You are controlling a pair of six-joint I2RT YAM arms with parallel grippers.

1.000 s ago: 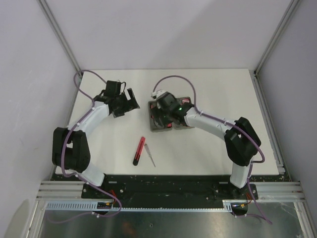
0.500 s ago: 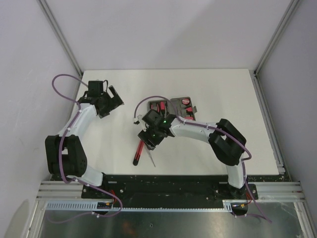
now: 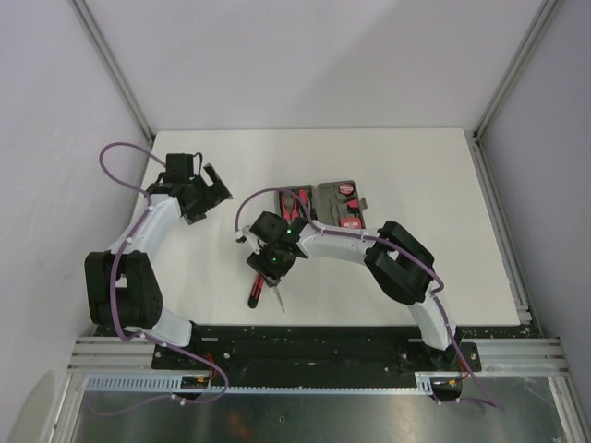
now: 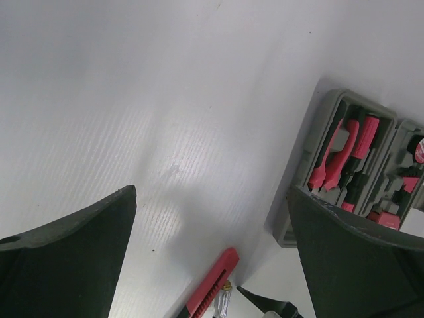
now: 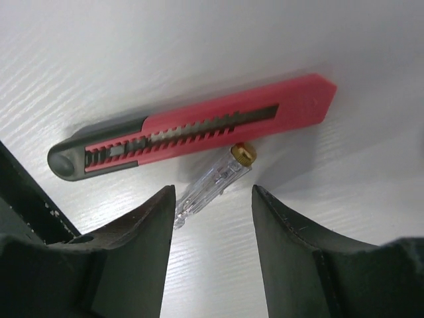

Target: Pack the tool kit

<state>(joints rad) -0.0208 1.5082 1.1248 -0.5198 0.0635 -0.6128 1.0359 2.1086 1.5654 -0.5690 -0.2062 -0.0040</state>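
Two fingers (image 5: 142,245) of the right hand (image 5: 213,205) stand apart astride the clear screwdriver (image 5: 222,173), gripping nothing

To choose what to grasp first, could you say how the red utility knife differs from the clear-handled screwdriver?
The red plastic utility knife is opaque, black at one end; the clear-handled screwdriver is transparent, brass-capped. The knife is much broader than the slim screwdriver. The screwdriver lies partly between the right gripper's fingers, the knife beyond them. Both lie on the white table.
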